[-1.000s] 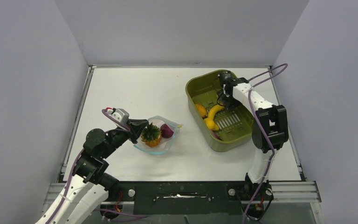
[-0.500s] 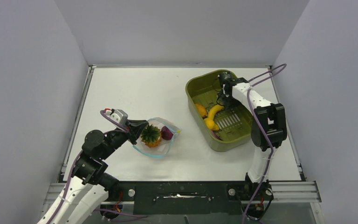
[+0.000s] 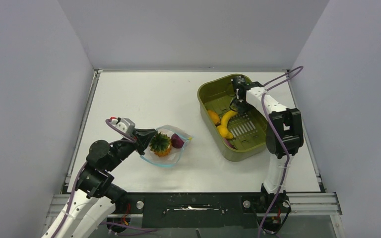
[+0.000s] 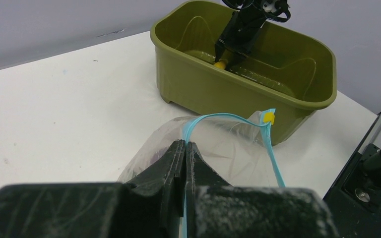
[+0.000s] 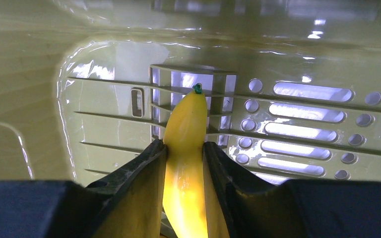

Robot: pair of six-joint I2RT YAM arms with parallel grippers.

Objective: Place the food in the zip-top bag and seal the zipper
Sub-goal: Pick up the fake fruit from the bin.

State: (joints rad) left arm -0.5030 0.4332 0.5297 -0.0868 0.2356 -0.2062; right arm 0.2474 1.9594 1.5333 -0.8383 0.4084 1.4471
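Yellow plastic fills the gap between the right gripper's black fingers. They are clamped on both sides of a smooth yellow toy banana, whose green-tipped end pokes out past them toward the slotted floor of the olive-green plastic basin. From overhead, that banana is inside the basin, beside a round yellow-orange piece and another yellow piece.

The left gripper is pinched tight on the mouth edge of the clear crinkly zip-top bag. The thin teal-blue zipper strip runs between its jaws and loops open beyond them, and a small yellow slider tab sits at the far corner. The bag rests on the white table, left of the basin and apart from it. It holds an orange fruit with a green leafy top and a purple-pink round piece.
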